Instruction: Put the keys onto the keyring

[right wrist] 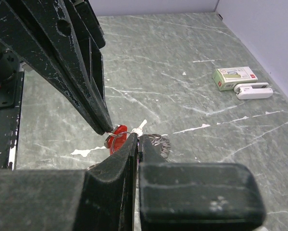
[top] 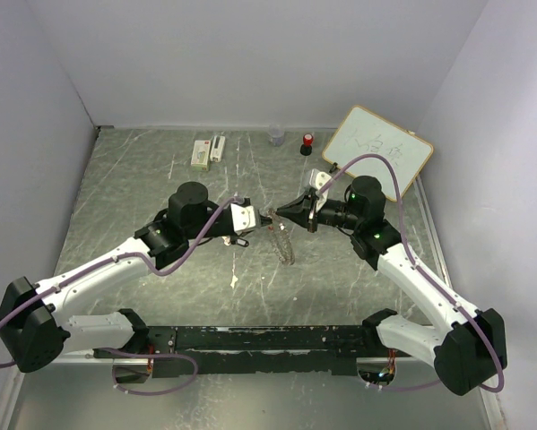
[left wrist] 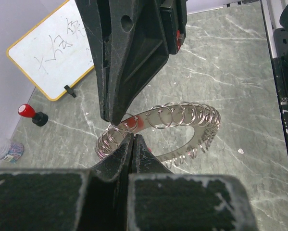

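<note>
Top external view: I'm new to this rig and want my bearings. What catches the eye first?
The left gripper and right gripper meet tip to tip in the middle of the scene, both shut, at the keyring, a big hoop of coiled wire loops. A red patch of its band glows right at the pinch. At the far right stands a tilted, scribbled whiteboard.
</note>
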`<state>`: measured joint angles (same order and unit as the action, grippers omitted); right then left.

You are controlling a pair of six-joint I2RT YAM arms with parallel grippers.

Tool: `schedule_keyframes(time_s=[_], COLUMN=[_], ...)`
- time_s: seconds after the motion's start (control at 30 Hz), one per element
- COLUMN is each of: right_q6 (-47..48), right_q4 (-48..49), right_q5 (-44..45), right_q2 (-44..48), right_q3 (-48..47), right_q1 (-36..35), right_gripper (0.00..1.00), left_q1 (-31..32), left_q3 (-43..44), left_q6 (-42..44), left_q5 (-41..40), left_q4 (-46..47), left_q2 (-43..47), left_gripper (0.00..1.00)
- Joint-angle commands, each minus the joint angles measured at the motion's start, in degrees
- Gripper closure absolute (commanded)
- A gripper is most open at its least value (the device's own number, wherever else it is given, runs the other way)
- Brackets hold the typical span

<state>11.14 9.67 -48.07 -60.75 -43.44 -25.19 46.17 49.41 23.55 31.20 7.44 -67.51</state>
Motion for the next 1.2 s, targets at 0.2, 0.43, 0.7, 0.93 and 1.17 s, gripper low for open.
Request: schedule_keyframes(time_s=[0.2, 0.43, 0.7, 0.93, 1.17], right_q6=[0.3, -1.1, -2.8, -4.3, -9.3], right_q4=[3.9, 5.7, 7.7, 9.6, 16.7], right_q5=[2.2, 1.9, 2.3, 4.2, 7.4], right_q2=[0.4, 1.0, 1.0, 1.8, 3.5], right_q3=[-0.8, -0.4, 0.1, 1.0, 4.3], right_q1=[0.1, 0.1, 0.1, 0.1, 0.1], right_gripper=[1.0, 1.0, 1.0, 1.0, 1.0], left_q1=[1.4, 1.4, 1.4, 1.4, 1.4], left_q3=[1.5, 2.3, 3.2, 2.3, 0.4], left_q6=[-0.6, -0.6, -0.6, -1.1, -2.1], left_q5=[2.9, 2.7, 2.7, 1.8, 0.3], left_q4=[0.3, 0.3, 1.3, 2.0, 3.9], left_q2=[-0.5, -1.6, -2.4, -2.0, -1.5], left_gripper=[0.93, 0.93, 0.93, 0.93, 0.93])
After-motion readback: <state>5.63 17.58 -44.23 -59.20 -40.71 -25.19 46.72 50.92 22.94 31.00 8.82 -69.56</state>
